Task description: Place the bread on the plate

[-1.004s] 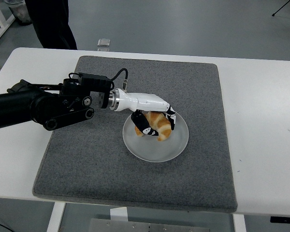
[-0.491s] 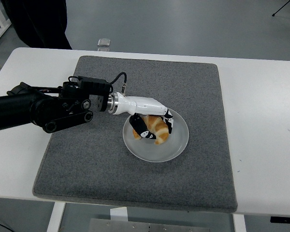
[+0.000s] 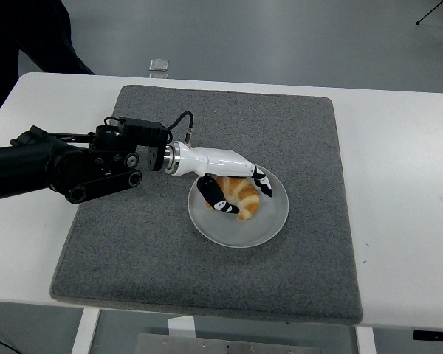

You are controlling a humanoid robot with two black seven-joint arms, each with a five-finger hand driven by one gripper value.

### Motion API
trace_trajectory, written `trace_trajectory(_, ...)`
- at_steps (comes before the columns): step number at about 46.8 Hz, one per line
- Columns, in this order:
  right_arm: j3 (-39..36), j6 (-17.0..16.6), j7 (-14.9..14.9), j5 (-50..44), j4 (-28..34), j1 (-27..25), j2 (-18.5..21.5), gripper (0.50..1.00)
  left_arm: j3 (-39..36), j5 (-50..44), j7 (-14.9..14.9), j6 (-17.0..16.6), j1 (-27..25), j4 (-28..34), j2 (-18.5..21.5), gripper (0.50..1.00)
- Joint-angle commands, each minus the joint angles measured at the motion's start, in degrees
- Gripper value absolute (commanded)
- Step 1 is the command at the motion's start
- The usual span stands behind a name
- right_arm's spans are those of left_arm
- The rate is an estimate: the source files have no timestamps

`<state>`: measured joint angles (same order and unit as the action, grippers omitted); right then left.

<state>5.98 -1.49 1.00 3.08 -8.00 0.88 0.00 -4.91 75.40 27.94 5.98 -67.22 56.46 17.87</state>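
The left hand [image 3: 232,188] is letting go of the bread [image 3: 240,197], which rests on the plate [image 3: 273,221]. Risk: fingers opening unevenly may drag the bread off the plate onto the mat [image 3: 170,251]

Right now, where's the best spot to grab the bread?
Probably across its middle, from above, as the left hand did. The bread is a curved croissant lying flat on the plate; its narrow tips likely give less to hold.
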Motion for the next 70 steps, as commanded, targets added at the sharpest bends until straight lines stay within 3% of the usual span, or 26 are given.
trace_trajectory(1, -0.01, 0.0, -0.03, 0.0, 0.0, 0.0, 0.0, 0.954, 0.08, -0.43, 0.01, -0.01, -0.02, 0.05, -0.03, 0.986)
trace_trajectory(15, -0.01, 0.0, -0.03, 0.0, 0.0, 0.0, 0.0, 0.952, 1.22, -2.36, 0.01, -0.1, -0.81, 0.4, -0.03, 0.992)
trace_trajectory(33, -0.01, 0.0, 0.06, 0.0, 0.0, 0.0, 0.0, 0.952, 12.9, -14.04, -0.08, 0.08, -1.07, 0.58, 0.58, 0.992)
trace_trajectory(41, -0.01, 0.0, -0.03, 0.0, 0.0, 0.0, 0.0, 0.952, 15.63, -28.71, -0.08, -0.01, -0.63, -0.73, 0.76, 0.992)
trace_trajectory(61, -0.01, 0.0, 0.06, 0.0, 0.0, 0.0, 0.0, 0.952, 16.25, -68.44, -0.52, 0.08, -0.46, -13.74, 1.55, 0.994)
trace_trajectory(70, -0.01, 0.0, 0.06, 0.0, 0.0, 0.0, 0.0, 0.952, 16.51, -77.86, -0.52, 0.61, 1.12, -18.84, 2.87, 0.996)
